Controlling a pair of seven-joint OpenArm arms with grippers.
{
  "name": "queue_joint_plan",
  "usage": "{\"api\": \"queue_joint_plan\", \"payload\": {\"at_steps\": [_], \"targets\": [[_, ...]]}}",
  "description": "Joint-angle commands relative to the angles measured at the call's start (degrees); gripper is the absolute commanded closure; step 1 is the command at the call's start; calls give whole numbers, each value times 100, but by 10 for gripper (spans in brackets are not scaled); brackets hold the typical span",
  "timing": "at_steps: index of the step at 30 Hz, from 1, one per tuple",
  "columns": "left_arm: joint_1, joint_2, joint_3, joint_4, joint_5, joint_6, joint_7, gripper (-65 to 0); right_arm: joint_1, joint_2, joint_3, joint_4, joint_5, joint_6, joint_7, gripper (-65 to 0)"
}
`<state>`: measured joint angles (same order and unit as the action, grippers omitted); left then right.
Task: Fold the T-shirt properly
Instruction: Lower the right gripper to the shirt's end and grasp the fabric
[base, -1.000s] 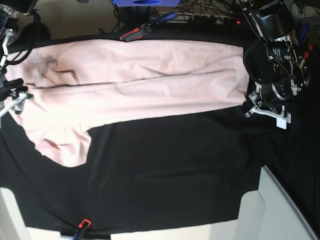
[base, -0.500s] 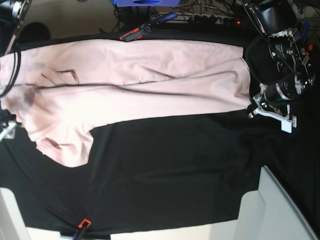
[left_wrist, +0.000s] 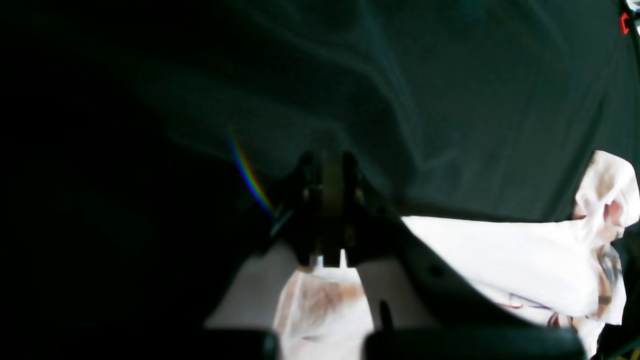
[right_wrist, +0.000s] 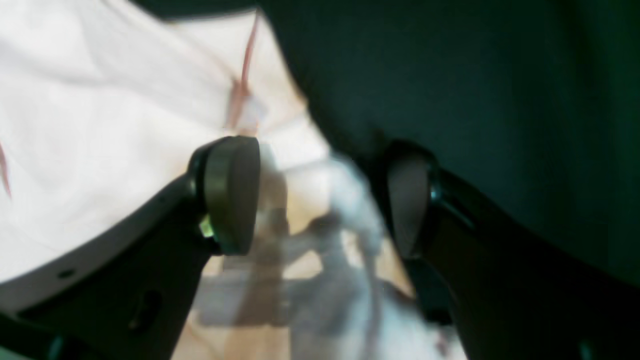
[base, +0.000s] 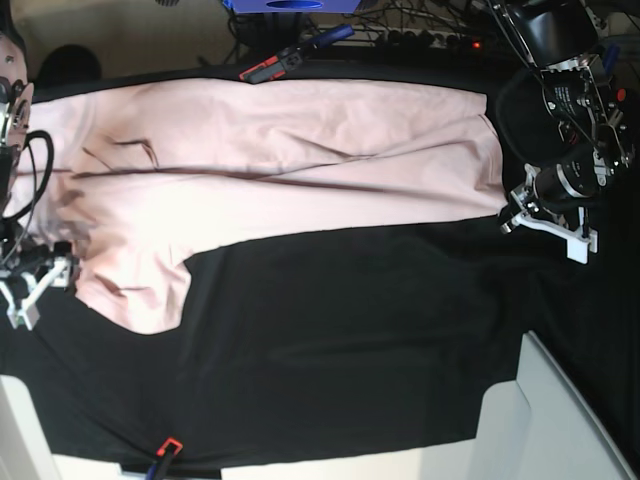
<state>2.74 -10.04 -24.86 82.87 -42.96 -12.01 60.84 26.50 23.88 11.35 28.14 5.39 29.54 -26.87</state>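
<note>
The left gripper (base: 508, 214) sits at the base view's right edge, its arm angled down from the top corner, jaws pressed together. The right gripper (base: 55, 268) hangs low at the opposite edge, its two dark pads (right_wrist: 232, 192) standing well apart.

One T-shirt (base: 290, 160), one black table cloth (base: 350, 340), two robot arms, two clamps

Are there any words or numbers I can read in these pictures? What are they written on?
None can be read.
T-shirt: the side facing up in the base view is plain pink; the wrist views show only smudges of print, too blurred to read.
Black table cloth: no writing.
Robot arm labels: too small to read.
</note>
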Motion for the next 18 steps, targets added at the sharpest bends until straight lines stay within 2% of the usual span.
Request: {"api": "queue_joint_plan", "payload": {"at_steps": [1,6,11,18], "targets": [[-33,-99,-32,113,-69,-8,-66,0,203,131,-59,-40,37,4,186,-398],[-15,-99,-32,131,-69,-8,-66,0,211,113,-199,-418,63,4,503,-416],[-15,-99,-32,122,-69,-8,-66,0,211,104,-199,-454,46,4,538,-415],[-50,-81,-6,104,-69,-8,-66,0,211,-282,-217,-454,37,4,538,-403]]}}
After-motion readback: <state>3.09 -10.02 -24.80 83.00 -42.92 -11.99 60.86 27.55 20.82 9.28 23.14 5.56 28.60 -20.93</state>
